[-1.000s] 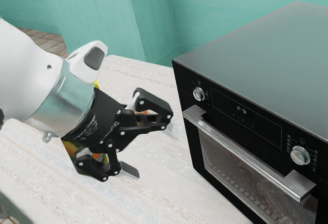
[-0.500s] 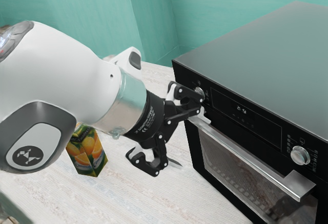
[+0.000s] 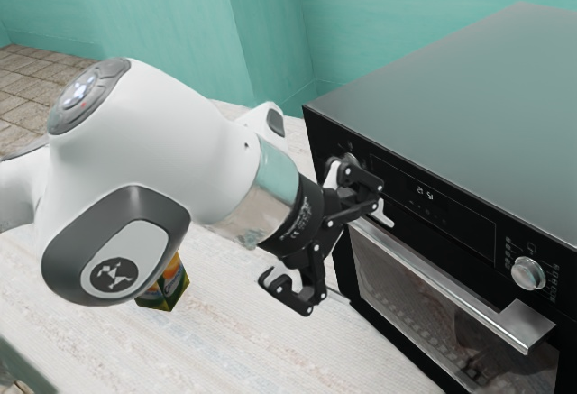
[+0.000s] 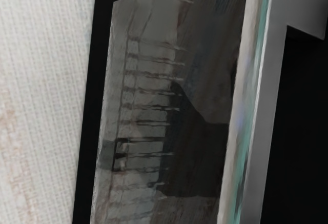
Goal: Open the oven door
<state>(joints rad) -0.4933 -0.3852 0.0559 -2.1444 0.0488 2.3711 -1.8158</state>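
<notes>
Oven door (image 3: 397,295) shut, jaws apart near handle (image 3: 451,290), carton (image 3: 169,291) — partly hidden behind arm (image 3: 167,146)

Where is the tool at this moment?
Just past the exterior view's centre toward its right, the tool is open at the oven's front, by the upper end of the door handle.

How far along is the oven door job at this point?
The approach looks mostly done: the gripper is by the handle, near its end toward the exterior view's left. In hand: apparently lining up, fingers open, nothing gripped. Left: grasping the handle and pulling open the shut door.
</notes>
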